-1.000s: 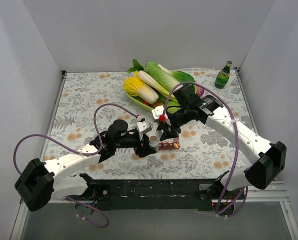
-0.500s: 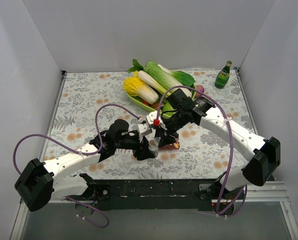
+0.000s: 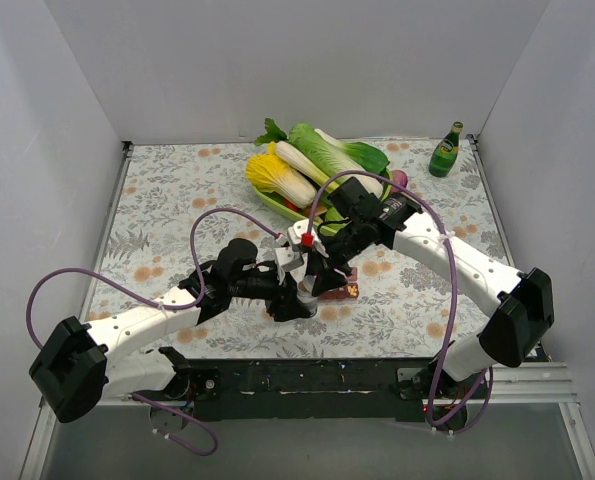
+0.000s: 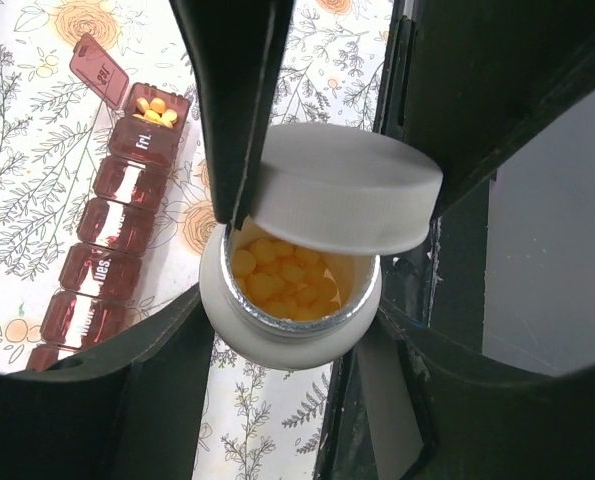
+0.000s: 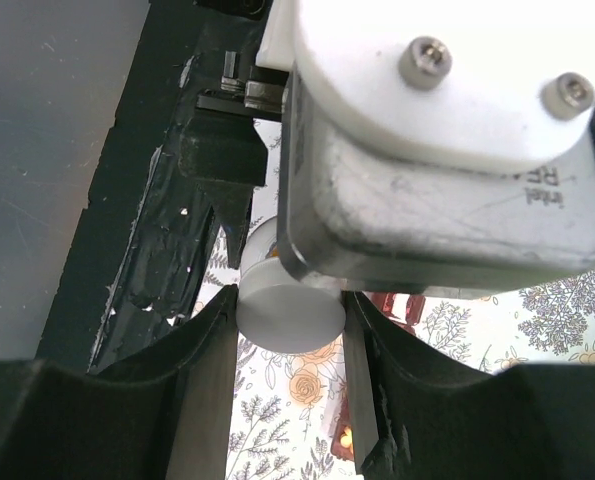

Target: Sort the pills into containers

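While left tool (image 4: 289, 305) clamps bottle (image 4: 277, 345) of pills (image 4: 282, 280), right tool (image 5: 289, 320) pinches white cap (image 4: 342, 190), organiser (image 4: 117, 225) beside

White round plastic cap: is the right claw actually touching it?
Touching. The left wrist view shows the right claw gripping the white round plastic cap, a dark finger against each edge, above the open bottle.

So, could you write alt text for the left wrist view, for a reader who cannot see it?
An open bottle full of orange-yellow pills sits gripped in the left tool, while the right tool holds its white cap tilted over the mouth. At left lies a dark red pill organiser, one compartment open with a few pills.
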